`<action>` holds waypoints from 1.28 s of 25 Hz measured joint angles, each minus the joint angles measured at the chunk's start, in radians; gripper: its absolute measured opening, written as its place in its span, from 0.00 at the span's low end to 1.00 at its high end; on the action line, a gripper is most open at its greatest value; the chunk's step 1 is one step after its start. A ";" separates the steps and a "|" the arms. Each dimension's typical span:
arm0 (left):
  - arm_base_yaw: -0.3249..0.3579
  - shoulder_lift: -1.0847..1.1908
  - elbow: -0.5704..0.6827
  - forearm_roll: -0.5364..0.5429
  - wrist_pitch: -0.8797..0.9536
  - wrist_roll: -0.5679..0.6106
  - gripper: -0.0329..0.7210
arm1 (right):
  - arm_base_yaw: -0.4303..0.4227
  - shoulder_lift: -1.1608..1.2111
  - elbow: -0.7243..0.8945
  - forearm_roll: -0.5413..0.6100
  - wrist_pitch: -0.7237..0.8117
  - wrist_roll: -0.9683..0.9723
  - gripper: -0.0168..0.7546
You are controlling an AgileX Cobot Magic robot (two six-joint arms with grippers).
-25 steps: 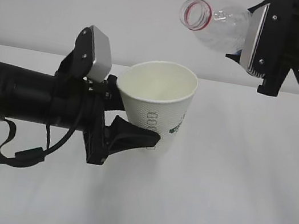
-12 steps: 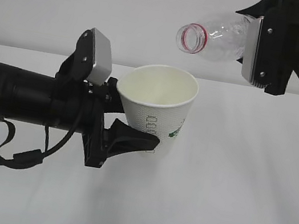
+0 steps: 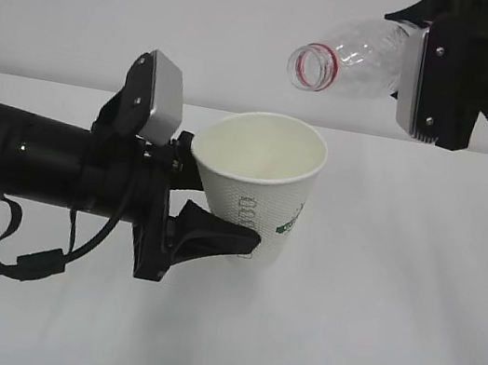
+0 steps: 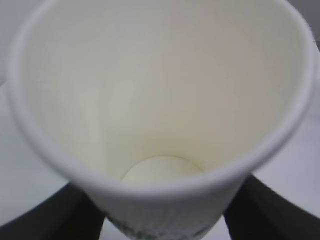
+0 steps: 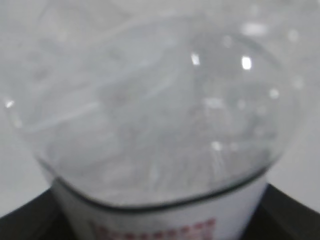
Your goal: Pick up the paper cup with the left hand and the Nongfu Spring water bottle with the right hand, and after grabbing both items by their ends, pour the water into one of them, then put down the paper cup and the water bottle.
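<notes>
White cup [image 3: 257, 190] sits clamped in my left pincer [image 3: 209, 219] above the table [image 3: 368, 337]; my right pincer [image 3: 432, 79] grips the bottle [image 3: 356, 56], mouth at one o'clock over the rim, seemingly empty.

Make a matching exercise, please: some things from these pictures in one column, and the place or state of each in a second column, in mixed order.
Things:
1. paper cup
2. water bottle
3. left tool
4. table

States:
a. tipped on its side, open mouth pointing left
b. white and flat, under everything
c. closed around the cup's lower half
d. lifted up, tilted, nothing visible inside

Pairs: 1-d, 2-a, 3-c, 4-b
</notes>
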 joint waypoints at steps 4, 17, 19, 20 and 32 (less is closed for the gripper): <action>0.000 0.000 0.000 0.012 -0.002 -0.011 0.70 | 0.000 0.000 -0.021 0.000 0.000 -0.004 0.70; 0.000 0.000 0.000 0.007 -0.015 -0.015 0.70 | 0.000 0.000 -0.032 0.002 0.001 -0.062 0.70; 0.000 0.000 0.000 0.007 -0.015 -0.015 0.70 | 0.000 0.000 -0.032 0.002 0.001 -0.069 0.70; 0.000 0.000 0.000 0.007 -0.015 -0.015 0.70 | 0.000 0.000 -0.032 0.002 0.001 -0.073 0.70; 0.000 0.000 0.000 0.007 -0.002 -0.015 0.70 | 0.000 0.000 -0.032 0.002 0.001 -0.082 0.70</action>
